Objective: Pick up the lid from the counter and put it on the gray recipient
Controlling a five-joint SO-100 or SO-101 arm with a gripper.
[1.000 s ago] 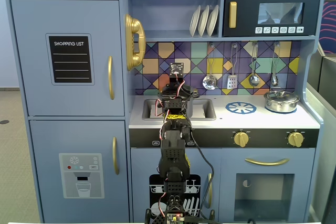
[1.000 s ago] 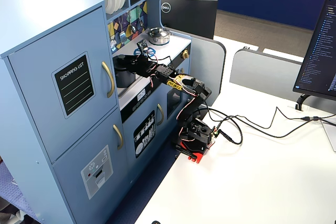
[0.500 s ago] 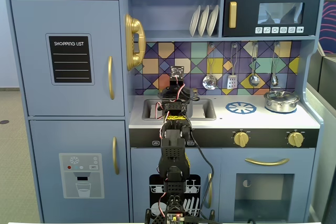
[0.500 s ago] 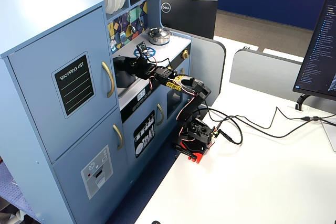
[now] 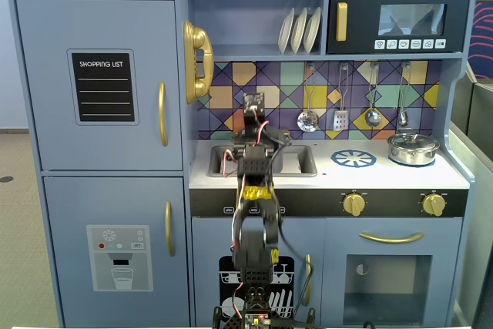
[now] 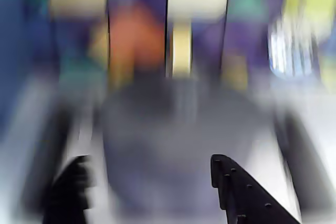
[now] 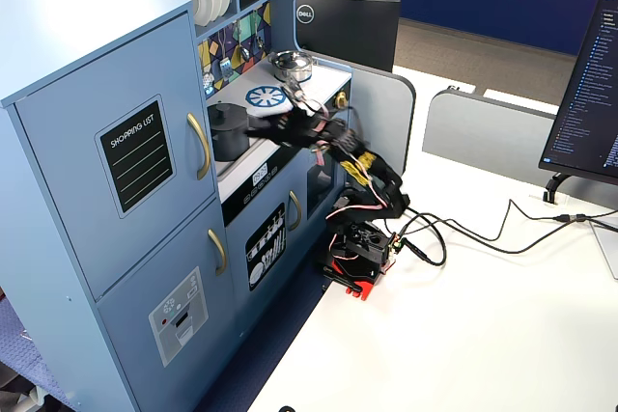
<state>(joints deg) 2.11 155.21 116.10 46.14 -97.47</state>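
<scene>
Toy-kitchen tabletop, frame centre: the gray recipient [image 7: 229, 129] now wears the lid [image 7: 228, 109]; the tool [image 7: 259, 129], empty and jaws apart, has pulled back. Placement looks done.
</scene>
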